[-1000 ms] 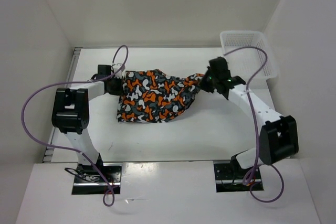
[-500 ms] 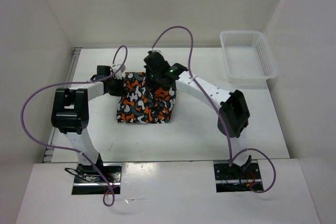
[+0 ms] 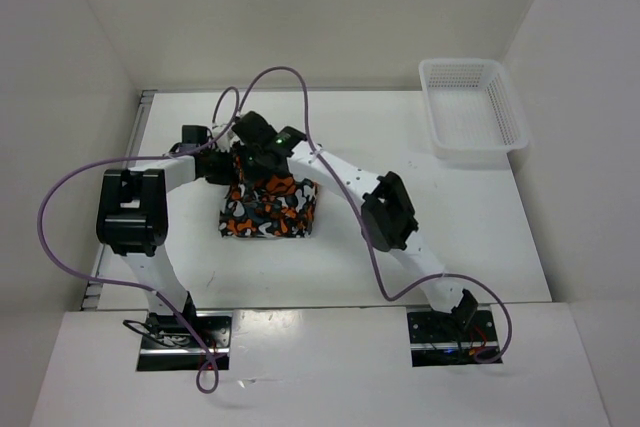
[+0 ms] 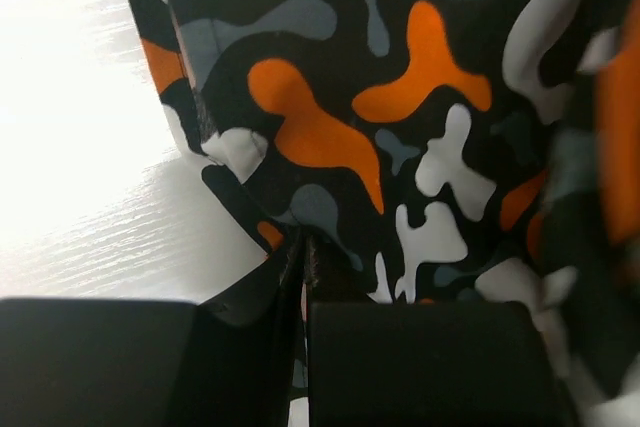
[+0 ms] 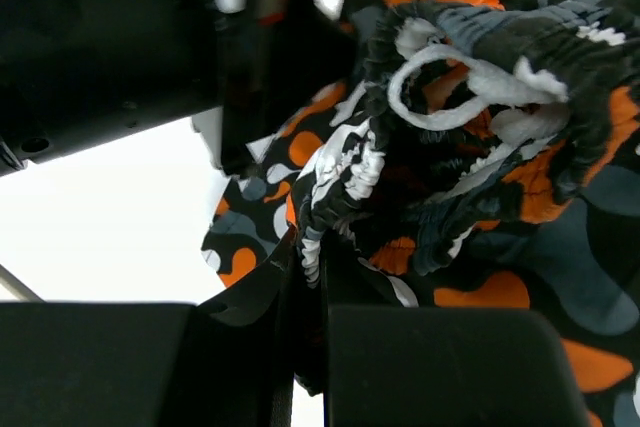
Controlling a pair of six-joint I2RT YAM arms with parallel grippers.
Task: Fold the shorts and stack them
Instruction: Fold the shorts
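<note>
**A:** ok, what do the shorts [image 3: 272, 211] look like right now?

**B:** Blotchy camo: orange, grey and white blobs on black. From the top camera they're a compact, roughly square folded bundle lying on the white table [image 3: 430, 227], left of centre. They sit right under where the two arms meet. The white mesh basket [image 3: 470, 112] is well apart from them, in the far right corner.

**A:** and the grippers, holding or not?

**B:** Both are holding. In the left wrist view the left gripper [image 4: 303, 247] has its jaws practically closed, just a thin slit. An edge of the fabric is pinched in that slit, and the rest spreads up and to the right. The far right of that shot is blurry.

**A:** right side?

**B:** Same deal. The right gripper [image 5: 308, 252] has its jaws nearly together, clamped on the bunched elastic waistband [image 5: 345, 182]. The ruffled band curls up above the fingers, with a loop of white drawstring [image 5: 455, 82] lying on top of it. Overhead, both grippers are at the bundle's far left corner, just beside each other.
</note>
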